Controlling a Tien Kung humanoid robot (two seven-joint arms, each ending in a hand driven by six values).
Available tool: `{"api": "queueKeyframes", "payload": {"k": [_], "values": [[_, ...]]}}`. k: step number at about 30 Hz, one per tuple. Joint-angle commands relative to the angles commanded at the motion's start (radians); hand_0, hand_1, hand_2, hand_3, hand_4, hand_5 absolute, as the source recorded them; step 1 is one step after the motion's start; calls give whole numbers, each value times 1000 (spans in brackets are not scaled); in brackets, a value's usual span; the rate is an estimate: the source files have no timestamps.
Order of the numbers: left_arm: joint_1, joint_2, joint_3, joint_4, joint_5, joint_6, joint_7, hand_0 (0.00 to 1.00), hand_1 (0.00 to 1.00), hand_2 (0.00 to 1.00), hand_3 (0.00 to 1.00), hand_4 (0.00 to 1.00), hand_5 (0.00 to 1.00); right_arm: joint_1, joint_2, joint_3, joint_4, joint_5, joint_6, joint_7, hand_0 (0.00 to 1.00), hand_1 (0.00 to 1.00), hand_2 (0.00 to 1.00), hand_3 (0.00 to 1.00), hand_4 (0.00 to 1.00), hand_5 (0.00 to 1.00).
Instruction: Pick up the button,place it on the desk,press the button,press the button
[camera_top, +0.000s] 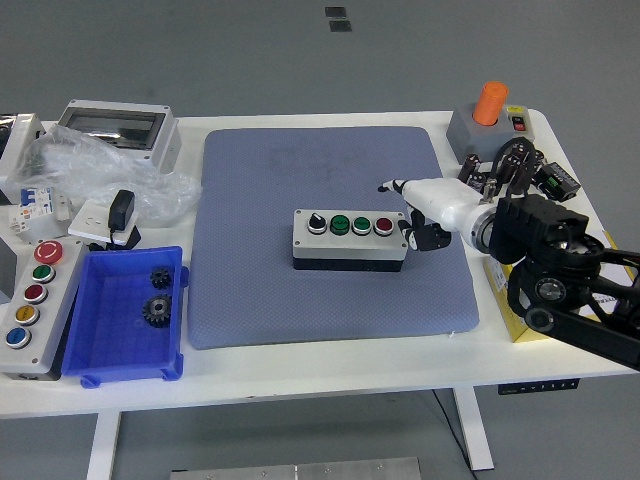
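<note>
The white table (330, 365) carries a blue-grey mat (320, 180), likely there to cushion the work and stop sliding. On the mat's middle sits the button box (349, 238), flat and face up, so its four buttons can be pressed from above. The right robot hand (425, 215) hovers just beside the box's right end, one white finger out, others curled, holding nothing.

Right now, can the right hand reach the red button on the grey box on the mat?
Probably yes. The right hand hovers beside the button box's right end, the red button lies nearest it, and nothing stands between them.
</note>
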Motion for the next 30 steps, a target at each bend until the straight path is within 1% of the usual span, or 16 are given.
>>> {"api": "queueKeyframes", "payload": {"k": [4, 5, 7, 10, 11, 13, 15, 16, 17, 19, 21, 22, 23, 28, 29, 30], "values": [[1, -1, 2, 0, -2, 1, 2, 587, 627, 603, 611, 562, 387, -24, -2, 46, -29, 17, -95, 77, 556, 470, 290, 910, 371, 2], [1, -1, 2, 0, -2, 2, 3, 588, 627, 602, 611, 562, 387, -31, 2, 57, -44, 27, -120, 100, 464, 441, 306, 832, 570, 130], [1, -1, 0, 0, 2, 4, 8, 588, 627, 602, 611, 562, 387, -52, 13, 84, -82, 60, -179, 152, 464, 441, 306, 832, 570, 130], [2, -3, -9, -1, 17, 15, 24, 588, 627, 602, 611, 562, 387, -107, 46, 151, -145, 127, -271, 249, 464, 441, 306, 832, 570, 130], [2, -4, -10, -1, 20, 18, 29, 587, 627, 603, 611, 562, 388, -124, 54, 172, -163, 150, -297, 280, 574, 585, 623, 805, 882, 317], [5, -6, -14, -2, 27, 25, 40, 587, 627, 603, 611, 562, 388, -171, 84, 231, -207, 219, -353, 363, 574, 585, 623, 805, 882, 317], [8, -7, -15, -3, 31, 32, 49, 587, 627, 603, 611, 562, 388, -209, 109, 279, -239, 281, -389, 429, 574, 585, 623, 805, 882, 317], [10, -8, -14, -3, 31, 35, 54, 587, 627, 603, 611, 562, 388, -233, 126, 311, -257, 323, -398, 471, 574, 585, 623, 805, 882, 317], [12, -9, -12, -3, 30, 37, 57, 587, 628, 603, 611, 562, 385, -252, 140, 337, -270, 359, -398, 507, 786, 796, 860, 863, 998, 686], [15, -10, -10, -3, 28, 40, 60, 587, 628, 603, 611, 562, 385, -296, 167, 391, -289, 434, -378, 583, 786, 796, 860, 863, 998, 686], [17, -11, -12, -3, 28, 42, 61, 587, 628, 603, 611, 562, 385, -342, 190, 446, -301, 524, -337, 673, 786, 796, 860, 863, 998, 686], [17, -11, -13, -3, 28, 42, 61, 587, 628, 603, 611, 562, 385, -356, 196, 463, -303, 554, -324, 703, 786, 796, 860, 863, 998, 686], [17, -12, -14, -3, 28, 42, 60, 588, 627, 605, 612, 562, 386, -376, 204, 485, -307, 596, -303, 745, 837, 820, 876, 865, 998, 839], [19, -18, -15, -2, 27, 41, 59, 588, 627, 605, 612, 562, 386, -433, 228, 545, -323, 792, -198, 927, 837, 820, 876, 865, 998, 839], [19, -19, -14, -2, 26, 41, 59, 588, 628, 605, 611, 559, 391, -442, 232, 551, -325, 834, -173, 962, 885, 840, 892, 887, 998, 998], [19, -19, -15, -2, 26, 40, 58, 588, 628, 605, 611, 559, 391, -450, 235, 556, -327, 870, -155, 990, 885, 840, 892, 887, 998, 998]]}}
